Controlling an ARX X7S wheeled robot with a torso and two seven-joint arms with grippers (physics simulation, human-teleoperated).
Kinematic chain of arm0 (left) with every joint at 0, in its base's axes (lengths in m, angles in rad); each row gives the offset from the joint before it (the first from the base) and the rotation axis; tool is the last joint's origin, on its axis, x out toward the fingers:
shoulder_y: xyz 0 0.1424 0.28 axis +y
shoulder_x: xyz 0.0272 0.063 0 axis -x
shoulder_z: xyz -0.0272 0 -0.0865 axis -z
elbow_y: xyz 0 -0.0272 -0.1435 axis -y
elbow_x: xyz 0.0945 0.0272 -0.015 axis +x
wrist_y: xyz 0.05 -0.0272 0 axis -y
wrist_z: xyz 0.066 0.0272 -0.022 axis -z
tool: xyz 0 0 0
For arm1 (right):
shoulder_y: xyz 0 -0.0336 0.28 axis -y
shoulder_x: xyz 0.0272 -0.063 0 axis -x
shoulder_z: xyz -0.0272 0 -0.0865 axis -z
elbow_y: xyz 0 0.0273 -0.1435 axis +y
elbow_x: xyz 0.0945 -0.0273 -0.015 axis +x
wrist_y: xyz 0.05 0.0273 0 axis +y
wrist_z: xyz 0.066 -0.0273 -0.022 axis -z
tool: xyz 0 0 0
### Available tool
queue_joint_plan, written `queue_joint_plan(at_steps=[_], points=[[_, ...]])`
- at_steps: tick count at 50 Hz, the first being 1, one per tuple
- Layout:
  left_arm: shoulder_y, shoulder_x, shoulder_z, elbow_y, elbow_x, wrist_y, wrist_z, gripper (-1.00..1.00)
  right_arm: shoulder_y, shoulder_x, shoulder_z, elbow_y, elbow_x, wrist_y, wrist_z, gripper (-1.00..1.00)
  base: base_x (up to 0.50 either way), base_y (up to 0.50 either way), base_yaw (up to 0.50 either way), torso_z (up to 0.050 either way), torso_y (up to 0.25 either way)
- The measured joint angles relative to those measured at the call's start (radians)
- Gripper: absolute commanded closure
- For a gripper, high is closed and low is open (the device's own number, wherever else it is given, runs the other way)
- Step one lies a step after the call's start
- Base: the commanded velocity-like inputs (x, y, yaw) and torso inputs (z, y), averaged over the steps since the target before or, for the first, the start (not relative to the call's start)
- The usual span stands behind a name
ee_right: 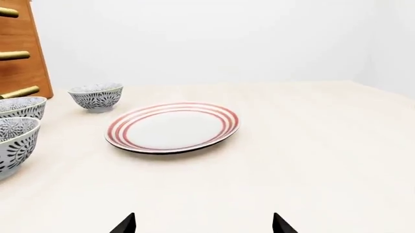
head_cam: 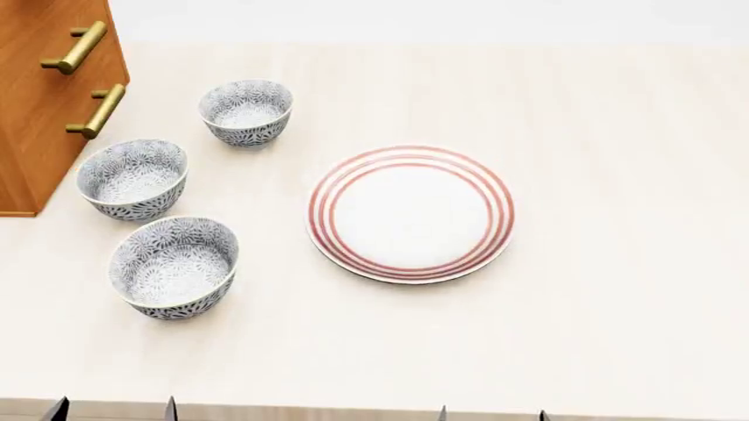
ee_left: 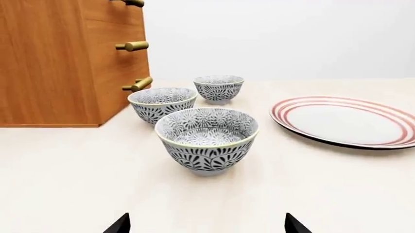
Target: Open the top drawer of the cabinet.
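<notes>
The cabinet point(ee_left: 52, 63) is an orange-brown wooden box at the table's far left; it also shows in the head view point(head_cam: 35, 96). In the left wrist view three brass bar handles stick out of its front. The top drawer point(ee_left: 107, 9) is shut, flush with the front, and its handle point(ee_left: 133, 2) is at the frame's edge. It also shows in the right wrist view point(ee_right: 19, 24). My left gripper point(ee_left: 207, 228) is open and empty, low over the table in front of the bowls. My right gripper point(ee_right: 204, 227) is open and empty, before the plate. Both are far from the cabinet.
Three patterned bowls stand beside the cabinet's front: near point(head_cam: 174, 266), middle point(head_cam: 132, 178), far point(head_cam: 246, 110). A white plate with red rings point(head_cam: 410, 212) lies mid-table. The table's near edge runs by the fingertips in the head view.
</notes>
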Motion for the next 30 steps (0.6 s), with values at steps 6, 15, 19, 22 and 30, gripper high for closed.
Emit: queue_joint_plan(at_steps=[6,15,19,22,30], points=[[-0.001,-0.006,0.011,-0.002,-0.006,-0.001,-0.007,-1.0,0.001,0.009,-0.009,0.002,0.003,-0.003,0.013,-1.0,0.0,0.5,0.0,0.0,0.0],[-0.003,-0.018,0.026,-0.004,-0.012,-0.004,-0.019,-1.0,0.002,0.019,-0.023,0.004,0.009,-0.006,0.028,-1.0,0.0,0.5,0.0,0.0,0.0],[-0.003,-0.023,0.031,-0.004,-0.015,-0.005,-0.025,-1.0,0.003,0.024,-0.03,0.005,0.012,-0.006,0.034,-1.0,0.0,0.5,0.0,0.0,0.0],[-0.003,-0.027,0.035,-0.003,-0.018,-0.005,-0.029,-1.0,0.004,0.028,-0.035,0.005,0.014,-0.005,0.038,-1.0,0.0,0.5,0.0,0.0,0.0],[-0.004,-0.035,0.044,-0.004,-0.029,-0.003,-0.038,-1.0,0.006,0.037,-0.047,0.007,0.02,-0.003,0.049,-1.0,0.0,0.5,0.0,0.0,0.0]])
